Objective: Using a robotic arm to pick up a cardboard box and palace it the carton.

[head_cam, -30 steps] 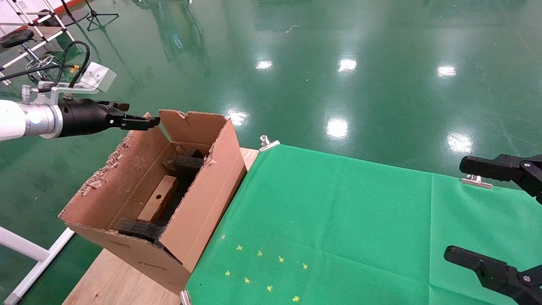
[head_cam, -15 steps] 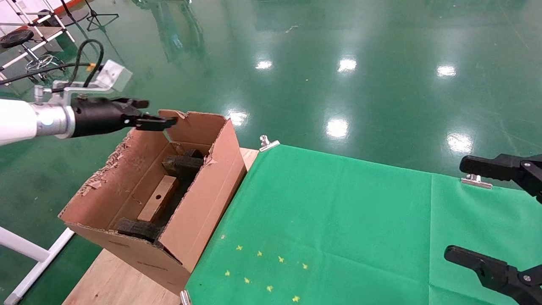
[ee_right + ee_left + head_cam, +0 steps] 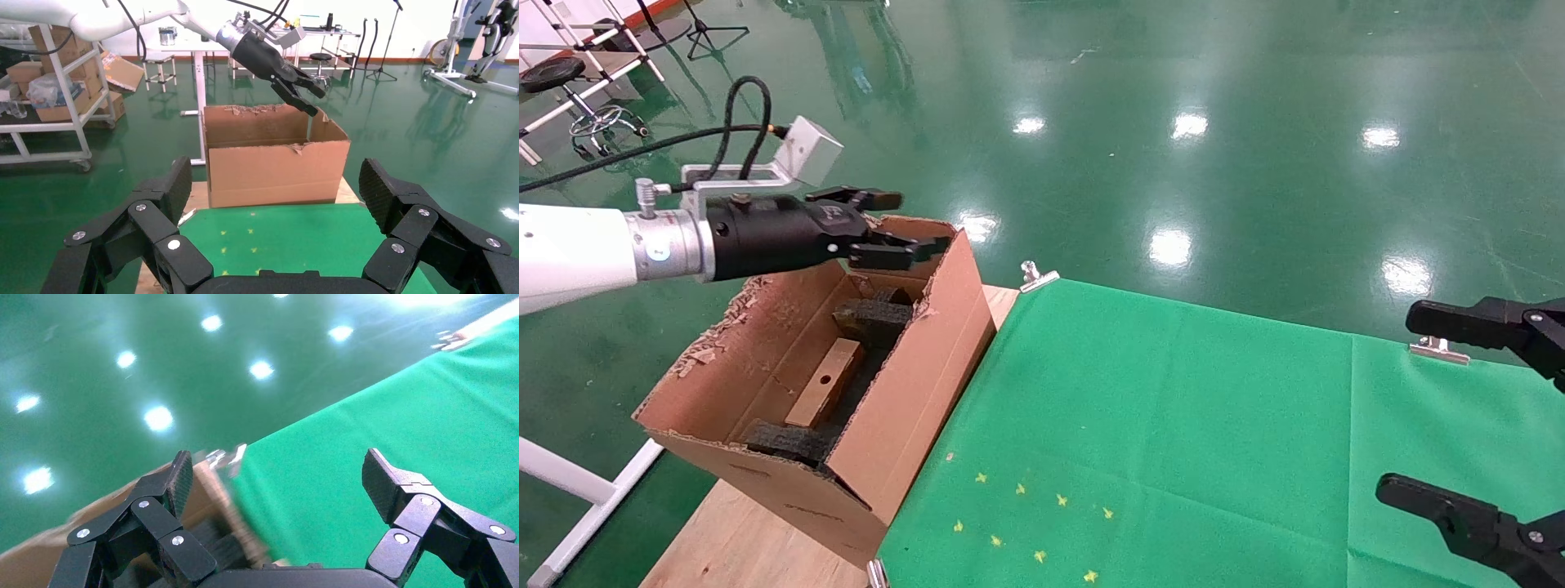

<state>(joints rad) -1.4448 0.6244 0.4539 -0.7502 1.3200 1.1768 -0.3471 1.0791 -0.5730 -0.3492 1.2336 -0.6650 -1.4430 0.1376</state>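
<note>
Cardboard box (image 3: 825, 394): slim reddish-brown slab lying inside the carton, narrow side with its small round hole facing up, between black foam pieces (image 3: 872, 314); nothing grips it.
Carton (image 3: 911, 384): large, light brown, torn ragged flaps, upright, standing on the bare wooden end of the counter (image 3: 735, 543), just beside the green cloth (image 3: 1173, 425).
Left tool (image 3: 896, 229): on the white robotic arm (image 3: 576, 253), hanging above the carton's far rim, fingers spread apart and holding nothing; the left wrist view shows both fingertips (image 3: 181, 478) wide apart over the carton's edge and the cloth.
Right tool (image 3: 272, 184): at the right edge of the cloth, well apart from the carton, fingers spread wide, empty.
Surroundings: metal clips (image 3: 1036, 276) pin the cloth; glossy green floor (image 3: 1173, 122) beyond.
</note>
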